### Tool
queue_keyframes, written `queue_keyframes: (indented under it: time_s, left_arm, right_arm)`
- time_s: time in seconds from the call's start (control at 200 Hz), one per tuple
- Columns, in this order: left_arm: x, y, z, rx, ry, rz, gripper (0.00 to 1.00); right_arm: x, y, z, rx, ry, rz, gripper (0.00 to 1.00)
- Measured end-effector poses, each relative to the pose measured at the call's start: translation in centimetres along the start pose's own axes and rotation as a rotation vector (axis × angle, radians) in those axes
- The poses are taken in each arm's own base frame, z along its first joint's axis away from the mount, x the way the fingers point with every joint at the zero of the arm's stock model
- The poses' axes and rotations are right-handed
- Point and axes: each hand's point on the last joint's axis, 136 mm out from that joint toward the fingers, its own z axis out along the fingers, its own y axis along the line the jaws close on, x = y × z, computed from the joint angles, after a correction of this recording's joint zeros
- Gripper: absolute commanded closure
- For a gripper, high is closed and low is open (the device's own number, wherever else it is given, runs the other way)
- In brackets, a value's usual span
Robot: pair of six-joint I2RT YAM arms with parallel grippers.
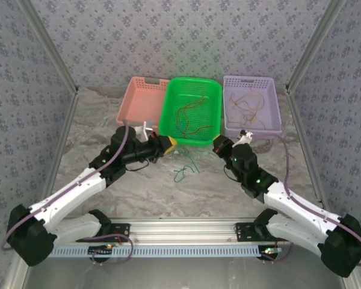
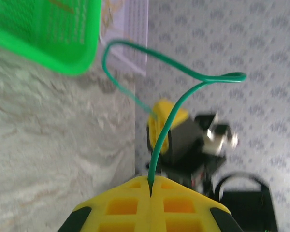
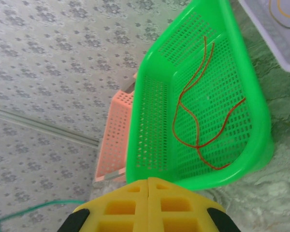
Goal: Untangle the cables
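My left gripper is shut on one end of a green cable, just off the green basket's front corner. The cable rises from the jaw seam, loops, and its far end comes down beside my right gripper's yellow fingers. Its loops show over the table between the two grippers. My right gripper is shut, with nothing visible in its seam. Red-orange cables lie in the green basket. Yellow cables lie in the purple basket.
A pink basket stands left of the green one. All three baskets line the back of the marbled table, with patterned walls close on three sides. The green basket's corner hangs near my left wrist.
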Motion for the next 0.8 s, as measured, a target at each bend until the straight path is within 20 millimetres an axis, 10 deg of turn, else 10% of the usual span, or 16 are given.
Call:
queue_keyframes:
  time_s: [0.235,0.495,0.799]
  left_arm:
    - [2.0,-2.9,0.0,0.055,0.095,0.11,1.0]
    - [2.8,-3.9,3.4,0.092,0.196,0.145,1.0]
    - [7.5,-3.5,4.8,0.095,0.323,0.204,1.0]
  right_arm:
    - [-0.3,-1.4,4.2,0.059,0.144,0.021,1.0]
    - [1.6,2.4,4.9,-0.073,0.285,0.107,1.0]
    - [-1.9,6.7,8.3,-0.215,0.282,0.195,1.0]
